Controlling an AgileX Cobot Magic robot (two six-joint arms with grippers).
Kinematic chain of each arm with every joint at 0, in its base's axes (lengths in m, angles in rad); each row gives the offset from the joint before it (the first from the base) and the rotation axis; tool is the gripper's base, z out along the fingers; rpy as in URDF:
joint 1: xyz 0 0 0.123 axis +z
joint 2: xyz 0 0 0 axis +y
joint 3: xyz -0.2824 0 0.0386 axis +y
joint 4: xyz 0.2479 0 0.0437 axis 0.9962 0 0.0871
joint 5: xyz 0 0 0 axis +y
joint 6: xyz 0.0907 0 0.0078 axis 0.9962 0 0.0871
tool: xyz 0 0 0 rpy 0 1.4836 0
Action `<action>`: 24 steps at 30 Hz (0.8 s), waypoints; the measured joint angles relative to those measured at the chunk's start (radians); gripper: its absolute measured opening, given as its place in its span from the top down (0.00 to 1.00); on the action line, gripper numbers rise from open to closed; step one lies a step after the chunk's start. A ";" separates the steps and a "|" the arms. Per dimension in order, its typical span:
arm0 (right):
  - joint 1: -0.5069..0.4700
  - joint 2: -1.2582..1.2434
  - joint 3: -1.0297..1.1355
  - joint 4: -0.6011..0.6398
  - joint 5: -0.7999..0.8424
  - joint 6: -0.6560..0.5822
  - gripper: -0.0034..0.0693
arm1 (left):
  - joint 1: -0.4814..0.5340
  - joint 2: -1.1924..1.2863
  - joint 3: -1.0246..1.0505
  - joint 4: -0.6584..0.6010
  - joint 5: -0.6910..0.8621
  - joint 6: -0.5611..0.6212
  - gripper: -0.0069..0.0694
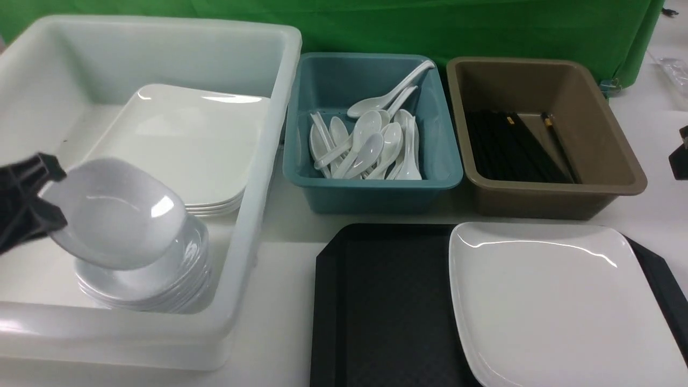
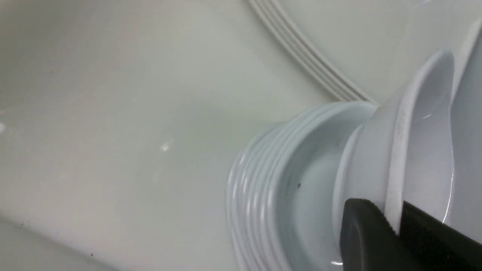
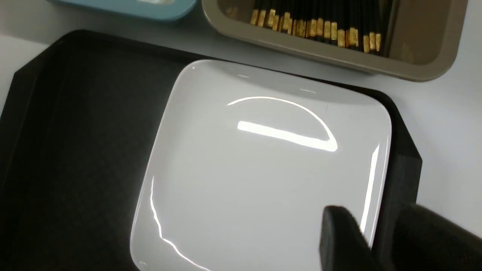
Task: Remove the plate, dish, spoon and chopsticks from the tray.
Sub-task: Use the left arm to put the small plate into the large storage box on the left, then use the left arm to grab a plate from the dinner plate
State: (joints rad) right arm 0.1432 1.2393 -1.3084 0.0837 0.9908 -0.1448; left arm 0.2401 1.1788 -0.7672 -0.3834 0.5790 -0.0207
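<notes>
No text, label, brand, number or sign can be read in any view. The gold bands (image 3: 320, 30) on the chopsticks (image 3: 301, 11) in the brown tub (image 3: 414, 71) are too small and blurred to show any marking.
</notes>
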 joint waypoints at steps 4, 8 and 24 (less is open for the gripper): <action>0.000 0.000 0.001 0.000 -0.014 0.005 0.62 | -0.002 0.046 0.018 -0.013 -0.008 0.050 0.82; 0.000 0.000 0.001 0.003 -0.016 0.007 0.62 | -0.002 0.066 0.018 -0.022 -0.010 0.103 0.67; 0.000 0.000 0.001 0.004 0.003 0.007 0.62 | -0.137 0.068 -0.427 0.132 0.246 0.132 0.39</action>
State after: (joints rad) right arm 0.1432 1.2393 -1.3075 0.0878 0.9936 -0.1374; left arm 0.1028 1.2473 -1.1940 -0.2517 0.8250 0.1114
